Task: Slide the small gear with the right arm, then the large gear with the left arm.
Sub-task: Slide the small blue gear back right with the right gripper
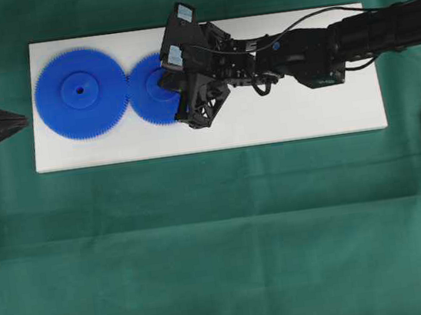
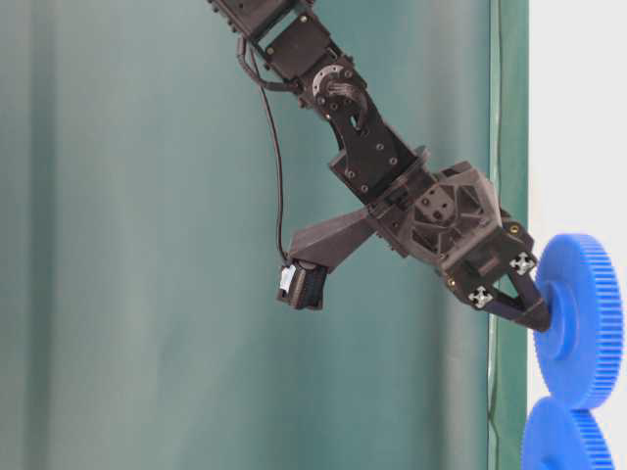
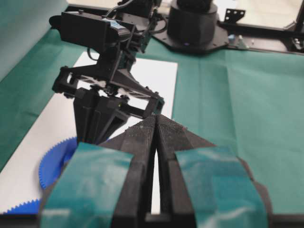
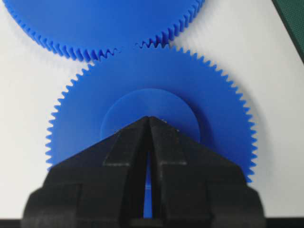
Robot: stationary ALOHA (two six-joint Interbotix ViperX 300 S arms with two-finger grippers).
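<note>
Right gripper (image 4: 149,118) closed, tip pressing small gear (image 1: 150,95) hub. Left gripper (image 3: 156,124) closed, idle. Risk: tip slips off hub; meshed teeth nudge large gear (image 1: 80,93).

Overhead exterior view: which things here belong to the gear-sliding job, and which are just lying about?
Part of the job:
- small gear, right end effector shut, tips on its hub
- large gear, teeth meeting the small gear's
- left end effector, shut, beside the board

Just there:
- white board under both gears
- green cloth
</note>
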